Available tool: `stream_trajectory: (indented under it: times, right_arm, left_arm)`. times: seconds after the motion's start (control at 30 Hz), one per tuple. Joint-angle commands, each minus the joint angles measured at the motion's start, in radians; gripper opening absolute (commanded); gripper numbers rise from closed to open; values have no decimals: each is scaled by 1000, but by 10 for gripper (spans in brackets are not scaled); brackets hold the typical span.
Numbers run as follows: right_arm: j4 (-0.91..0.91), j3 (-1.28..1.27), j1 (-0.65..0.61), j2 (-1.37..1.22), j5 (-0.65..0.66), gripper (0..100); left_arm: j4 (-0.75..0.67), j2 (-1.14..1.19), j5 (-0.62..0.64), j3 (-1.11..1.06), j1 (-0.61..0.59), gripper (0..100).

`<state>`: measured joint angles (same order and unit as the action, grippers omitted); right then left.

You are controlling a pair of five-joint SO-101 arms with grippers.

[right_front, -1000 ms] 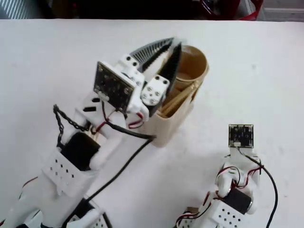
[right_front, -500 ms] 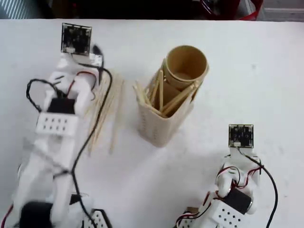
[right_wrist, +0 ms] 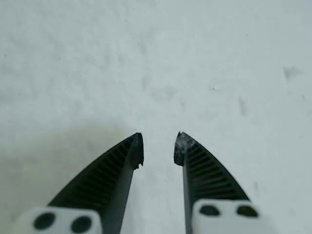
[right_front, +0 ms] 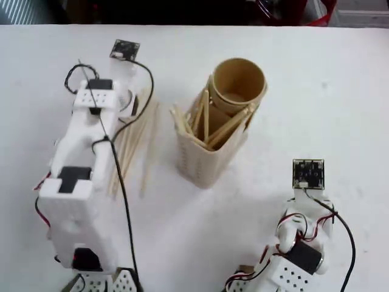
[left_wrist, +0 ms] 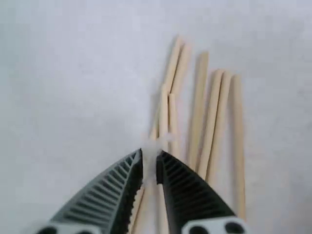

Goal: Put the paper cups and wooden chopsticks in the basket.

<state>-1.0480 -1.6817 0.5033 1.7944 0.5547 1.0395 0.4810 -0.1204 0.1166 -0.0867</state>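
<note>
Chopsticks [left_wrist: 214, 117] lie just under the left jaws, long axis along them; these jaws are almost pressed together. Right jaws, spread, are well apart.

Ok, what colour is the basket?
Pale cream-beige, the basket; the high view shows it best.
</note>
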Motion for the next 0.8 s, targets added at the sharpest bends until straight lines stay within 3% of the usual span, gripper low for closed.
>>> stream_trajectory:
  times: [0.0,0.2,0.37,0.77]
  right_arm:
    - [18,-9,12,8,5,113]
    - [18,-9,12,8,5,113]
    - [18,-9,12,8,5,113]
    - [18,-9,12,8,5,113]
  left_arm:
    - [68,39,-11,129,-2,72]
    - [132,97,-11,201,22,73]
    - [130,107,-6,195,53,116]
    - [110,166,-3,204,48,116]
